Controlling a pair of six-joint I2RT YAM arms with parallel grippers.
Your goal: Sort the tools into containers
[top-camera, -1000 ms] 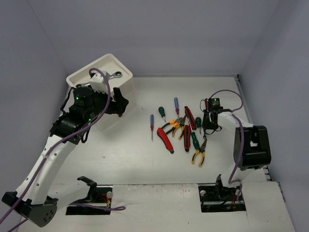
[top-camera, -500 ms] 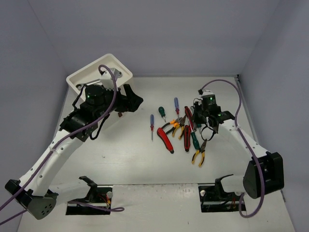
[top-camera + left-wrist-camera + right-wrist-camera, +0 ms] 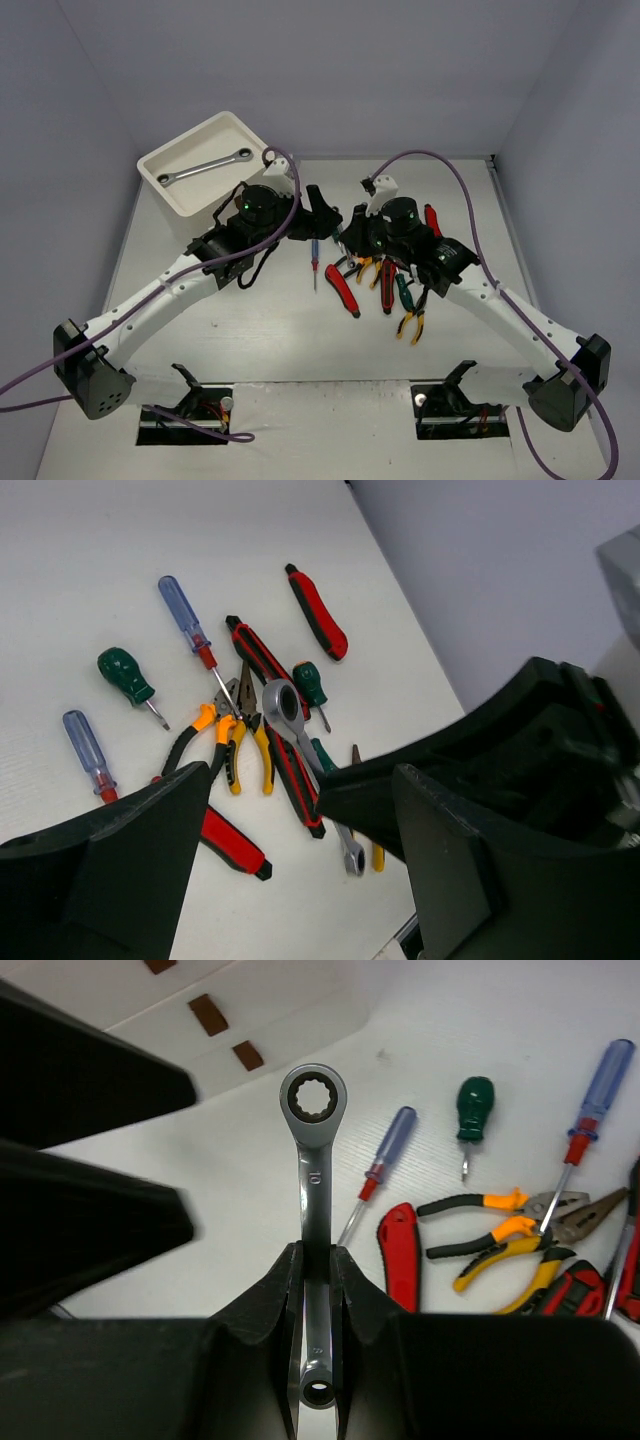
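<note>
The left hand (image 3: 325, 208), which a second ago hung over the tall white plastic drawer box (image 3: 160, 190), has swung out over the middle of the worktop (image 3: 250, 330). Its jaws gape wide and carry nothing. A silver ratchet wrench (image 3: 205, 167) now lies uncovered in the box's shallow top tray.

The right hand (image 3: 318, 1290) has crossed from the far right of the tool pile to its left edge. It is clamped tight on the shaft of a second silver ratchet wrench (image 3: 313, 1110), held above the worktop with its ring head toward the box.

Below lie a short blue-handled screwdriver (image 3: 395, 1140), a stubby green-handled screwdriver (image 3: 474, 1100), a red-handled cutter (image 3: 400, 1250) and yellow-black pliers (image 3: 490, 1235). The left hand's black fingers (image 3: 90, 1230) stand just beside the held wrench, between it and the box.
</note>
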